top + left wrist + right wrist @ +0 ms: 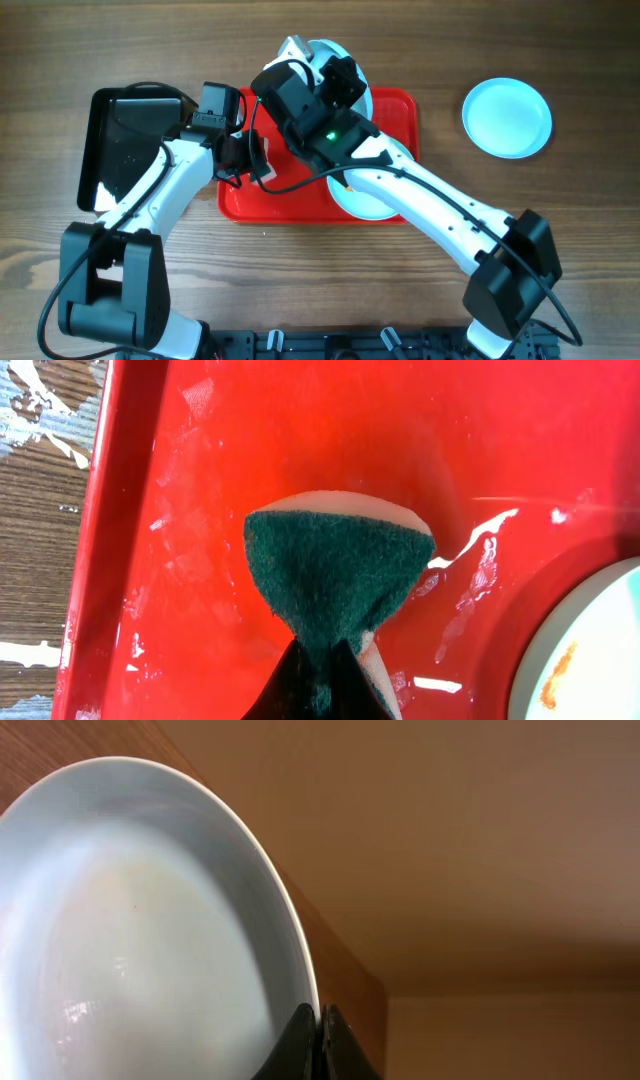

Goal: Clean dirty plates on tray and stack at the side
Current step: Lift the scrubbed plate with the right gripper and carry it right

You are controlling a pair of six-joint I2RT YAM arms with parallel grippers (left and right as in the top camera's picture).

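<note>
Right now the right gripper (320,1030) is pinching the rim of 1 plate (140,940), holding it tilted over the far edge of the red tray (400,112). The left gripper (322,665) is clamping a green scouring sponge (335,570) above the tray's bare floor. A 2nd plate (590,650), smeared orange, is lying in the tray near the sponge, and a 3rd plate (507,118) is sitting on the table (580,220), well apart to the right.

Quick tally: three plates out there, a first plate (507,118), a second plate (362,203) and a third plate (322,47). Two trays, a red tray (395,105) and a black tray (130,130). One sponge (335,570). Two arms, left arm (165,190) and right arm (430,205).
</note>
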